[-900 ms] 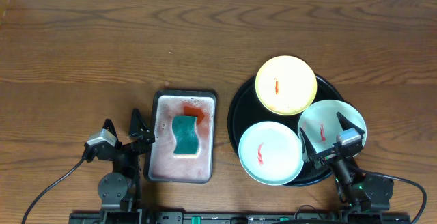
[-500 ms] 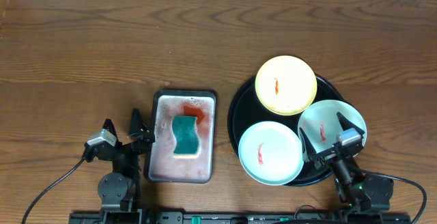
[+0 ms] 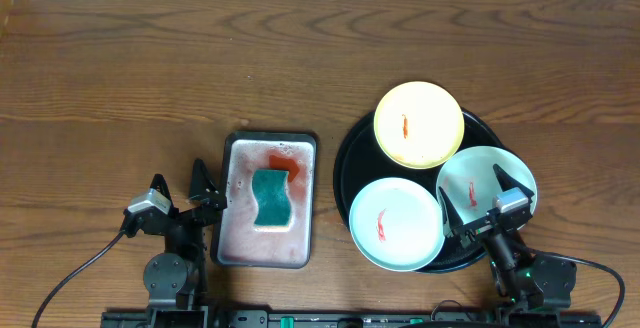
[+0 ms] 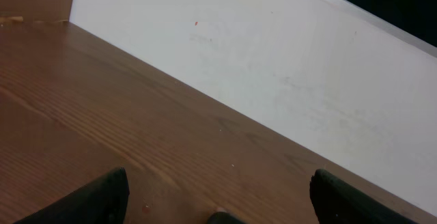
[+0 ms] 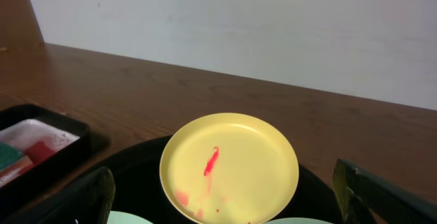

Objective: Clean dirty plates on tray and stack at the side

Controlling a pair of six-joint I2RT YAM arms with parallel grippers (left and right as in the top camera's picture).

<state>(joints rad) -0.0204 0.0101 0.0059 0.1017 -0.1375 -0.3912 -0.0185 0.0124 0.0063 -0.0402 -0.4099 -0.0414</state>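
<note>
- Sensibly, a rim grip suits: the yellow plate and two mint plates sit on the black tray.
- The right fingers, spread wide and empty above them, should pinch one rim.
- The left fingers, likewise open and empty, should fetch the sponge.

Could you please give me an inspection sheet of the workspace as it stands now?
Surface: brown wood-grain table.
Job's things: black tray holds yellow plate and near mint plate, both red-smeared, and right mint plate, partly hidden; none stacked aside.
Clutter: grey tray with reddish residue and teal sponge.
Grippers: left pincer open, empty, beside grey tray; right pincer open, empty, above right mint plate.
Cables: left cable and right cable trail toward the near edge.
Surroundings: white wall behind the table.
</note>
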